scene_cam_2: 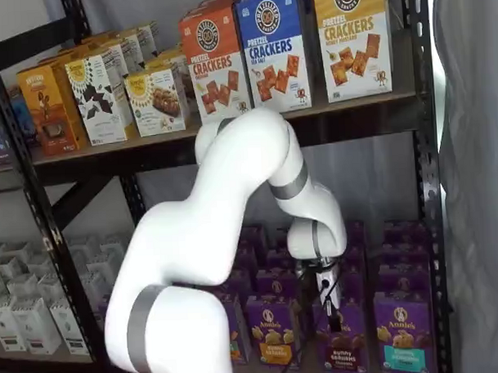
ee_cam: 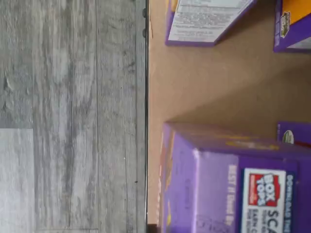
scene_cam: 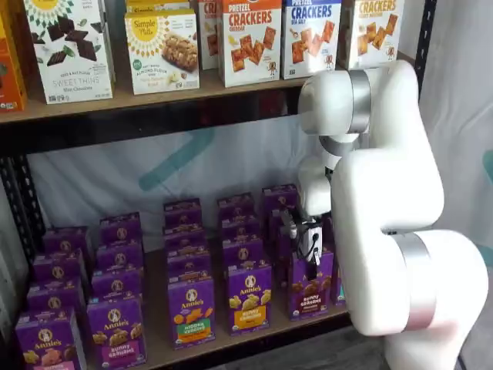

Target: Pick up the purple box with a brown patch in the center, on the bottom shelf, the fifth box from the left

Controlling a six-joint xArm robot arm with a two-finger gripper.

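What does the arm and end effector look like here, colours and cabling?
The arm is glossy white with rounded links and silver-grey bands at the joints, in both shelf views. The end effector has a small white body with dark parts and a black cable beside it; its fingers are too indistinct to describe.

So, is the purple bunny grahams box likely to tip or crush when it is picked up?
The purple box looks like thin cardboard: probably light and stiff enough, but dentable under a hard squeeze. Upright on a narrow base, it may tip if nudged sideways.
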